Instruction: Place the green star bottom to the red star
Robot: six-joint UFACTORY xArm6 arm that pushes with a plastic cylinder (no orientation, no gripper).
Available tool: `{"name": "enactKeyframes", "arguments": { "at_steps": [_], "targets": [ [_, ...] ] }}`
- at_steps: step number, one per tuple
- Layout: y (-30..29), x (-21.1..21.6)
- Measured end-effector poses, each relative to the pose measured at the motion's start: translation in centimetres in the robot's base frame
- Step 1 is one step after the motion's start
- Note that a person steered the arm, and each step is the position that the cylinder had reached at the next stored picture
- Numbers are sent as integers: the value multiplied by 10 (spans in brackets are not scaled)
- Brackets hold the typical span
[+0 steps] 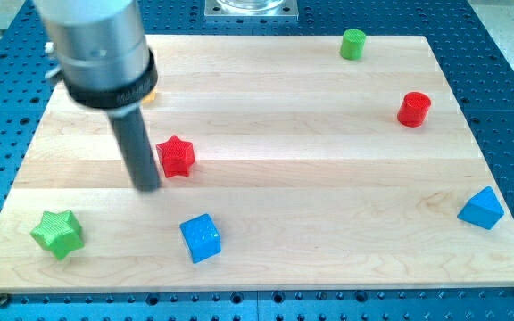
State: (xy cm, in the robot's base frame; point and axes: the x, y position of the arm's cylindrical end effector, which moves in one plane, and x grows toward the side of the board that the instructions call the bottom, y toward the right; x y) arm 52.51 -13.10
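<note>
Pincer absent on this arm, so nothing to spread, press together or pinch with: only a straight dark rod (136, 147) ending in my tip (147, 188). Resting on the wooden board (328, 178), just to the view's left of the red star (176, 156), close enough that contact cannot be ruled out.

Green star (58, 234) lying near the board's bottom-left corner, well apart from my tip and from the red star. Blue cube (201, 238) sitting toward the view's bottom and slightly to the right of the red star, with a bare gap between the two. Sliver of an orange block (150, 93) peeking out behind the arm's housing, shape impossible to make out.

Judged as the approach step, with the green star not yet pushed. To do it well:

- Draw away from the red star toward the view's left first, to avoid nudging it.
- Circle round to the far left and slightly lower side of the green star.
- Push through its centre toward the view's right and a little upward, since an off-centre push on a star would probably spin it aside.
- Stop in the gap directly below the red star, short of the blue cube.
</note>
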Motion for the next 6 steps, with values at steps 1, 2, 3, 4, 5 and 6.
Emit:
{"name": "enactKeyframes", "arguments": {
  "at_steps": [1, 2, 3, 4, 5, 6],
  "targets": [
    [-8, 76],
    [-54, 93],
    [-96, 82],
    [-112, 55],
    [-87, 41],
    [6, 6]
  ]
}}
